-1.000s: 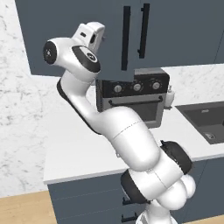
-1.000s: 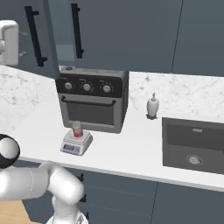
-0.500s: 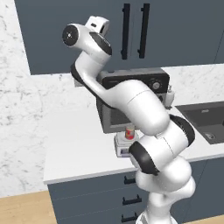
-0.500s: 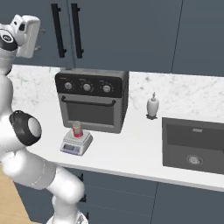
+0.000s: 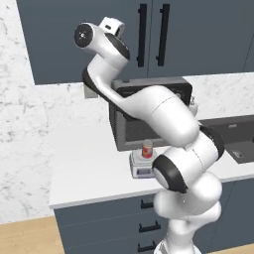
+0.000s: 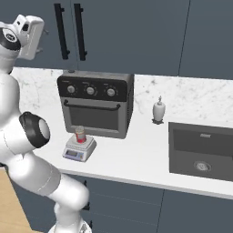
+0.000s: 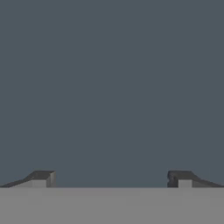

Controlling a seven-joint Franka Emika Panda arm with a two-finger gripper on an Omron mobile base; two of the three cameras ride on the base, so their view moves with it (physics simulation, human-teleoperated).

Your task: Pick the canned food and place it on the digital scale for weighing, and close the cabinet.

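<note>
Arm reared high from the base, lower links bulky near the camera, upper link bent back up and to the robot's left. Hand sits at the top of the reach, level with the upper part of both base views. Gripper (image 7: 109,178) wide apart: the two dark fingertips (image 7: 41,177) stand at opposite sides of the hand view, nothing between them. Wrist roughly horizontal, pointing forward
</note>
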